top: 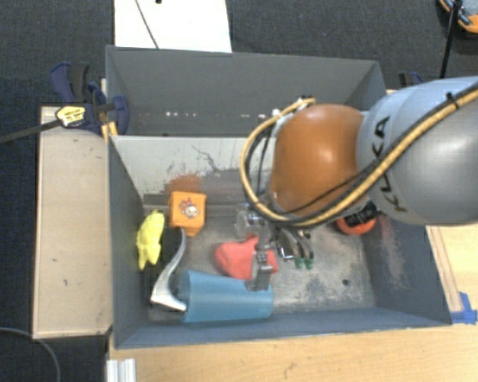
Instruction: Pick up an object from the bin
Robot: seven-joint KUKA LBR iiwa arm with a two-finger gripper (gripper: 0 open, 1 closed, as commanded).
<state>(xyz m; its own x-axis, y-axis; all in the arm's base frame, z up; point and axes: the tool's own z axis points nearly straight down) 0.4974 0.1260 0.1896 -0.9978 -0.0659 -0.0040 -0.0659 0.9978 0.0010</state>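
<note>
Tool [264, 267] by red lump [234, 259] in bin [334, 289]

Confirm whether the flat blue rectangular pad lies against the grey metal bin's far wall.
No, the blue pad lies along the near wall, beside a curved white piece.

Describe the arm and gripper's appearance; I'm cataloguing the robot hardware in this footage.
The arm is thick, rounded and silver-grey, with dark KUKA lettering. A glossy orange-brown dome cover caps its wrist, and black and yellowish cables loop around it. The gripper beneath is small, of bare metal.
</note>
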